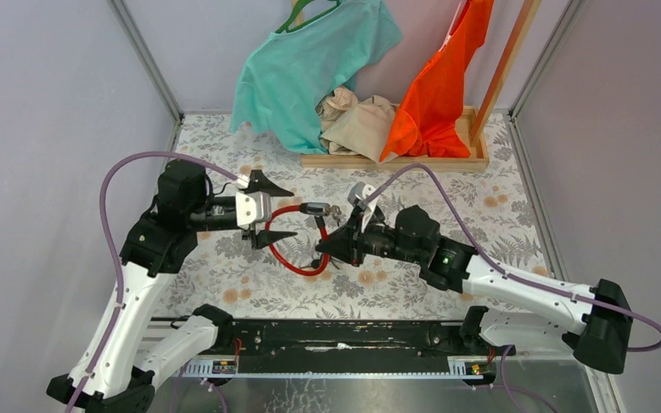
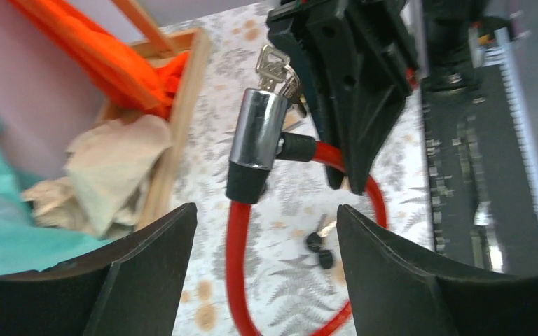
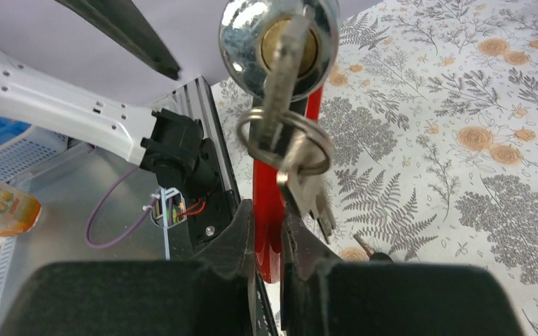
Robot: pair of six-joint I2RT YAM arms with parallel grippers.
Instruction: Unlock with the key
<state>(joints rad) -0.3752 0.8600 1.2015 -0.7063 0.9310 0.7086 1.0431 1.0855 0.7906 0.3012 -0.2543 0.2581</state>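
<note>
The right gripper point(image 3: 267, 208) pinches the red cable point(image 3: 266, 175) just under the lock point(image 3: 279, 42). The key point(image 3: 280, 77) sits in the lock. The left gripper point(image 1: 293, 212) is wide open beside the lock. Next, I think, it should grab the lock.

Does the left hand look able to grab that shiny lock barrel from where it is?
Probably yes. The left hand is open and faces the lock barrel with nothing between them; the right hand clamps the red cable just beyond it.
</note>
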